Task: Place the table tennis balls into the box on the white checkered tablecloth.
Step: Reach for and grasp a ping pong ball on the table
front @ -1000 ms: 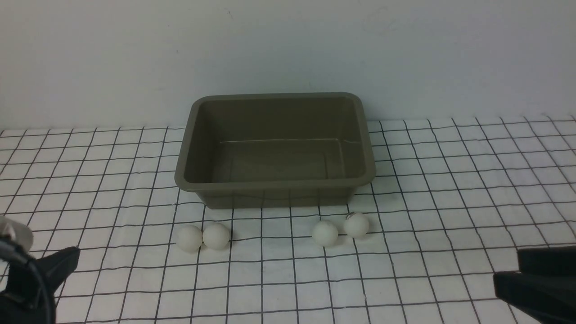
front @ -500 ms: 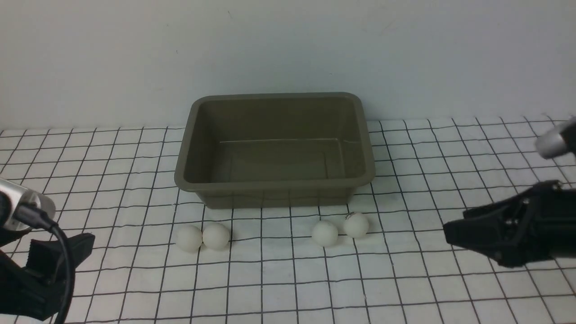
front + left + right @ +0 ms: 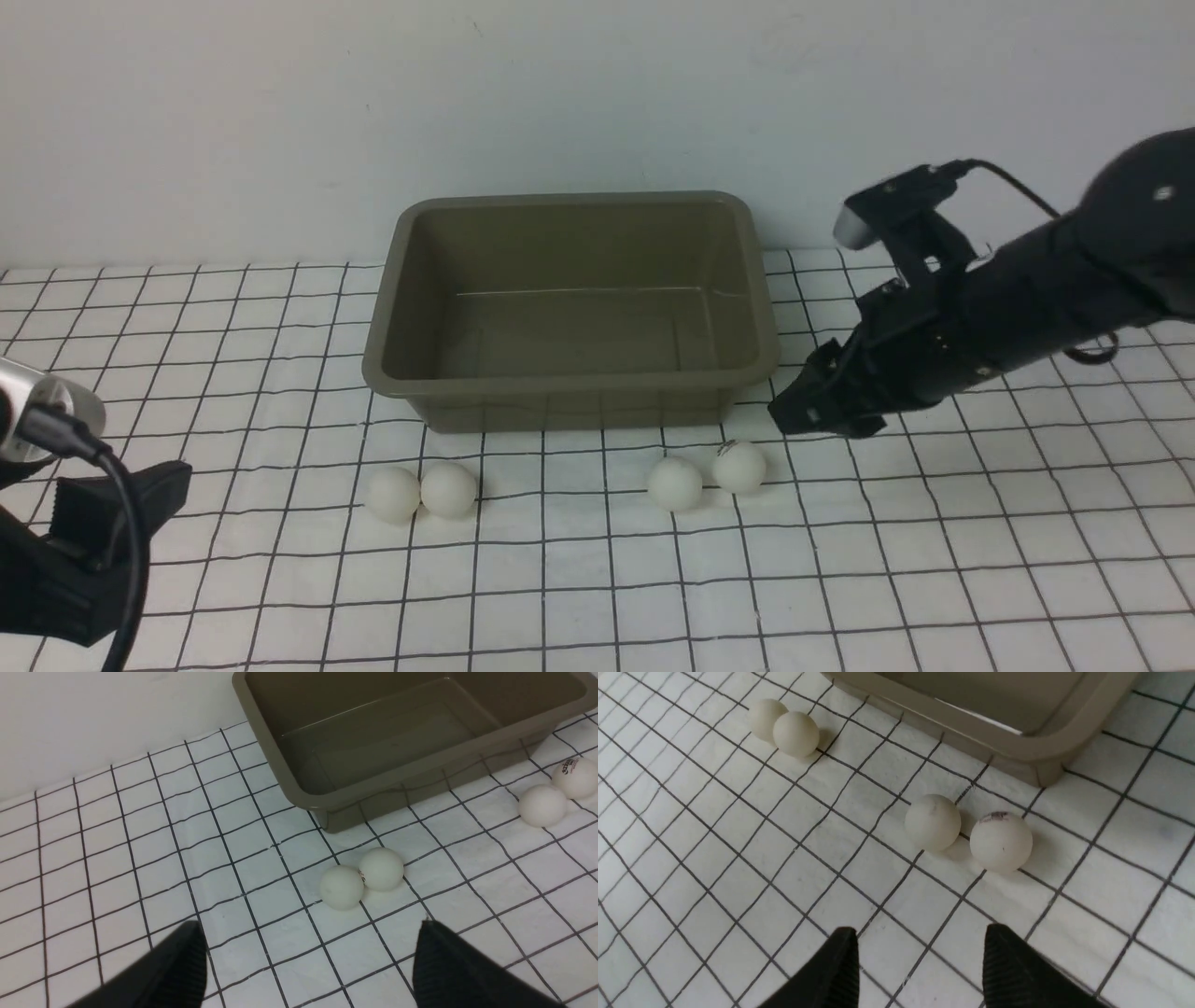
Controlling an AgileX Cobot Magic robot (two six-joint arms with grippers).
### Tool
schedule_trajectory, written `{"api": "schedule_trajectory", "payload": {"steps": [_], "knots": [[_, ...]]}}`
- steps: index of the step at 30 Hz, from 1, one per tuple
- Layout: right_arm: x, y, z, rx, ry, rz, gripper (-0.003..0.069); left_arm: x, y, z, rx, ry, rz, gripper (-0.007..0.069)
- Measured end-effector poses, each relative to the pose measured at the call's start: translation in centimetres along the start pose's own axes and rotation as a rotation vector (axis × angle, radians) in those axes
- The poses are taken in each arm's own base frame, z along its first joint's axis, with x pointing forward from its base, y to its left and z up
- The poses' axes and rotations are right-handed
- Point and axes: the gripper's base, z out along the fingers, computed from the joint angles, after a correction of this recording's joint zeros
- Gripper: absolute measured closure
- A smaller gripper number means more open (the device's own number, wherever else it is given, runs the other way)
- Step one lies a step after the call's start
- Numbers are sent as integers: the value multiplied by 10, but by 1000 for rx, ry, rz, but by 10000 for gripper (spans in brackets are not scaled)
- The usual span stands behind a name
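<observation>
Several white table tennis balls lie on the white checkered tablecloth (image 3: 597, 579) in front of the box (image 3: 569, 385), which is an empty olive-brown tub. One touching pair (image 3: 392, 493) (image 3: 449, 489) is at the left, another pair (image 3: 674, 483) (image 3: 739, 466) at the right. My right gripper (image 3: 794, 415) hovers by the box's front right corner, just right of the marked ball (image 3: 1001, 841); it stands open and empty (image 3: 920, 931). Low at the left edge my left gripper (image 3: 140, 513) is wide open and empty (image 3: 310, 926), short of the left pair (image 3: 341, 887).
A plain pale wall runs close behind the box. The cloth spreads out to both sides and toward me, slightly wrinkled. A cable hangs from the left wrist (image 3: 112, 523).
My right arm has moved down and leftward to the box's front right corner. The left gripper has moved a little further into view. The balls have not moved.
</observation>
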Motion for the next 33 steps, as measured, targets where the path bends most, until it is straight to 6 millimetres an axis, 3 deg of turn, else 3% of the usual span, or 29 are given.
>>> {"api": "schedule_trajectory", "payload": {"steps": [4, 9, 14, 33], "knots": [[-4, -9, 21, 21, 57, 1, 295, 0, 0, 0, 0, 0, 0, 90], [3, -20, 55, 2, 117, 49, 188, 0, 0, 0, -1, -1, 0, 90], [11, -26, 76, -20, 135, 82, 166, 0, 0, 0, -1, -2, 0, 90], [13, -33, 106, -58, 57, 162, 166, 0, 0, 0, -1, -2, 0, 90]]}}
